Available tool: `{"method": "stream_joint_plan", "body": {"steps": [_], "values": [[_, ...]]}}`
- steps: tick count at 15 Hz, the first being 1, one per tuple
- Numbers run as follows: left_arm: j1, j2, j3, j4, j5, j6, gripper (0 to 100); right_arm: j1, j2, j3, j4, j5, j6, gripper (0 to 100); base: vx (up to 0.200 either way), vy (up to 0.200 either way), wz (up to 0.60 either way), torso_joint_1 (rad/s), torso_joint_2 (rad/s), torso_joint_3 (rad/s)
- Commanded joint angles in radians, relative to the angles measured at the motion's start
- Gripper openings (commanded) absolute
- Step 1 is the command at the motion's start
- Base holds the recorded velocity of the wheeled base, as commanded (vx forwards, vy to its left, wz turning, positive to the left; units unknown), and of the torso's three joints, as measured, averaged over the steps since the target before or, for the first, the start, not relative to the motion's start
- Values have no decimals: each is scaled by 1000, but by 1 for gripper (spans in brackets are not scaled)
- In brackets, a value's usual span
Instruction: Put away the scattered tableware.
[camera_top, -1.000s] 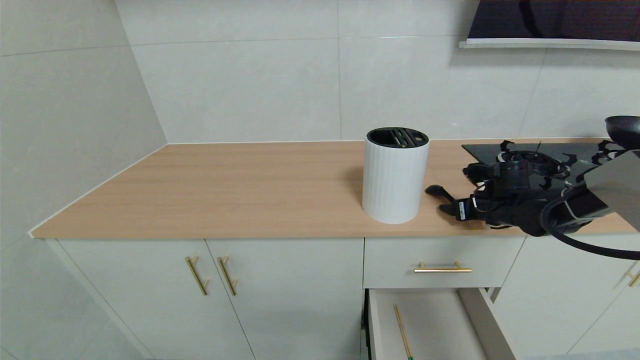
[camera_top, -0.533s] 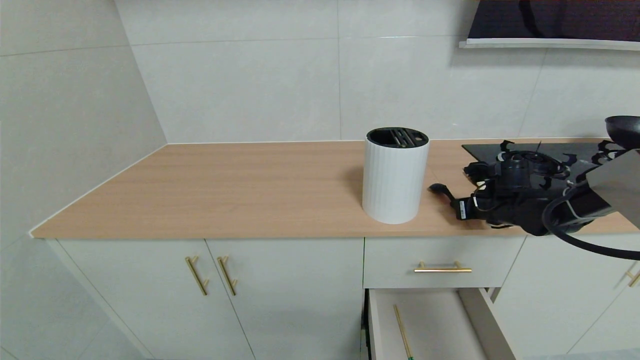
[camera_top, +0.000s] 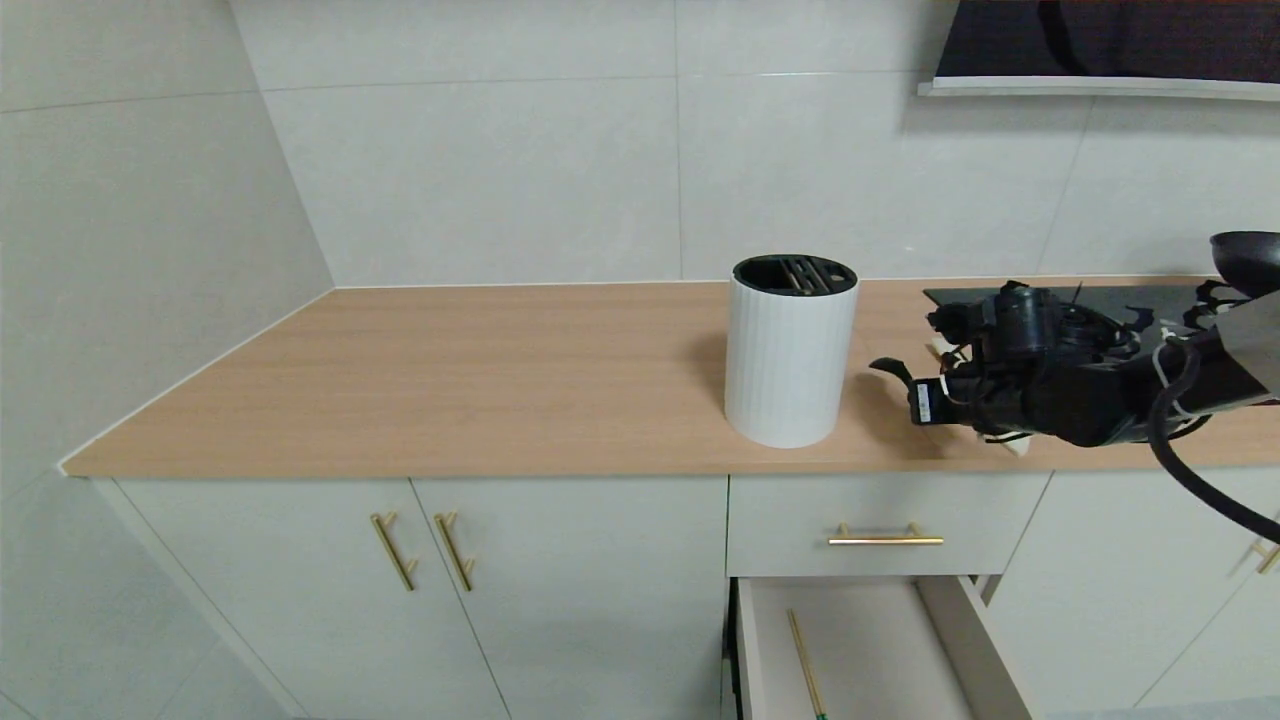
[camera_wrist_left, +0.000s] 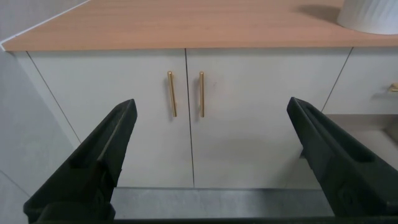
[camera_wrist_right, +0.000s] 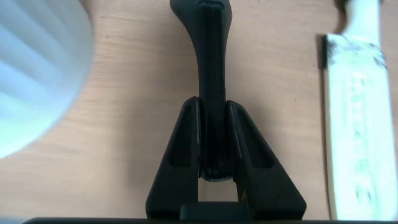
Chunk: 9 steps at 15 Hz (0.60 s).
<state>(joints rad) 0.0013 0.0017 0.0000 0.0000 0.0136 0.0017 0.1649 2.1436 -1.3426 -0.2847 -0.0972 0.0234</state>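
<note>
A black-handled utensil is clamped in my right gripper, held just above the wooden countertop to the right of the white ribbed utensil holder with a black slotted top. In the right wrist view the fingers are shut on the black handle, its working end hidden. A white knife-like piece lies on the counter beside it. My left gripper hangs open and holds nothing, low in front of the cabinet doors.
A black gas stove with a dark pan sits at the counter's right end. Below the counter an open drawer holds a single thin stick. The counter's left half is bare wood.
My right gripper has risen off the counter with the black-handled utensil and drawn slightly right. The holder and drawer stand as before.
</note>
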Motion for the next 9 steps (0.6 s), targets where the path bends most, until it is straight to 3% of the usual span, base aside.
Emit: {"method": "stream_joint_plan", "body": {"steps": [1, 4, 9], "values": [[0, 0, 0, 0, 0, 0, 100, 39, -83, 10, 33, -59, 16, 0, 0, 0, 0, 0, 0, 0], [0, 0, 0, 0, 0, 0, 100, 96, -189, 122, 47, -256, 124, 0, 0, 0, 0, 0, 0, 0], [0, 0, 0, 0, 0, 0, 100, 114, -340, 352, 32, -265, 196, 0, 0, 0, 0, 0, 0, 0]]}}
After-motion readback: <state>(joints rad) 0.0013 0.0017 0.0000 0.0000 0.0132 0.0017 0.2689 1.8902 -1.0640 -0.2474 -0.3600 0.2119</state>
